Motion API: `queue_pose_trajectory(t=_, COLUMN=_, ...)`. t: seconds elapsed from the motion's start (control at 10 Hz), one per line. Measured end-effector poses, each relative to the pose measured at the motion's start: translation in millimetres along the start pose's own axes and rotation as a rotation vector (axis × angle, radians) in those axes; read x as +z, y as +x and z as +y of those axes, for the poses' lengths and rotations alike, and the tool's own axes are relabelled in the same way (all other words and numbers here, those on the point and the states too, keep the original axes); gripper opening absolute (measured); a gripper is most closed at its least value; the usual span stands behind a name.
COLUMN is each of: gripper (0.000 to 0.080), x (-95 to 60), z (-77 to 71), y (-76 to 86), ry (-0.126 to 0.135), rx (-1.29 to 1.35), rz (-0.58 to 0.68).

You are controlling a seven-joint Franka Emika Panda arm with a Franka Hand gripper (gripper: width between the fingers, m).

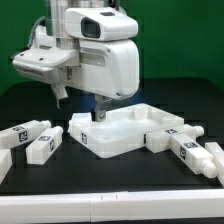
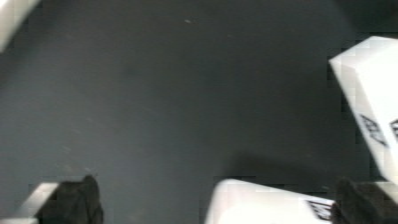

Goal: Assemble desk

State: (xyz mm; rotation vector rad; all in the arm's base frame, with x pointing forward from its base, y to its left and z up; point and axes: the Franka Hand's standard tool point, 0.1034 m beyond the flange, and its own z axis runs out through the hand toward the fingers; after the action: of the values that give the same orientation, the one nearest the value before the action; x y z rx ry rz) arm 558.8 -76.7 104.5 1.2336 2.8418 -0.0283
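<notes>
The white rimmed desk top (image 1: 128,132) lies flat in the middle of the black table. One white leg (image 1: 172,130) lies against its side toward the exterior view's right. More tagged legs lie loose: two at the exterior view's left (image 1: 30,136), one at the right (image 1: 198,153). My gripper (image 1: 80,104) hangs open over the desk top's corner on the exterior view's left, with one dark finger (image 1: 97,112) at that corner. In the wrist view my gripper (image 2: 226,203) is open, and a white tagged corner (image 2: 270,204) sits between the fingertips, close to one finger (image 2: 377,200), unheld.
Another white tagged part (image 2: 370,105) shows at the wrist view's edge. A further white piece (image 1: 4,164) lies at the exterior view's far left edge. The table is black, with a green wall behind.
</notes>
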Motion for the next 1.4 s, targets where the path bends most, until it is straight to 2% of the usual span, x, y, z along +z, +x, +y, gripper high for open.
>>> queue_pose_trajectory(t=0.3, gripper=0.0649, x=1.6, z=-2.0, y=1.6, ry=0.007, rx=0.229, rz=0.007)
queue_pose_trajectory(t=0.4, gripper=0.0649, x=2.0, z=0.4, y=4.7, ry=0.004, rx=0.35, rz=0.007)
queue_pose_trajectory(t=0.5, gripper=0.0649, x=3.9, z=7.2, y=15.4, ry=0.001, rx=0.48, rz=0.012)
queue_pose_trajectory(t=0.6, gripper=0.0649, x=4.0, z=20.0, y=26.8, ry=0.0, rx=0.64, rz=0.017)
queue_pose_trajectory(t=0.8, gripper=0.0649, x=1.5, z=60.6, y=58.1, ry=-0.013, rx=0.996, rz=0.033)
queue_pose_trajectory(t=0.9, gripper=0.0649, x=0.9, z=72.8, y=65.0, ry=-0.021, rx=1.101, rz=0.044)
queue_pose_trajectory(t=1.1, gripper=0.0649, x=2.6, z=68.0, y=59.3, ry=-0.019, rx=1.217, rz=0.05)
queue_pose_trajectory(t=1.4, gripper=0.0649, x=3.2, z=71.5, y=65.7, ry=-0.008, rx=1.435, rz=0.078)
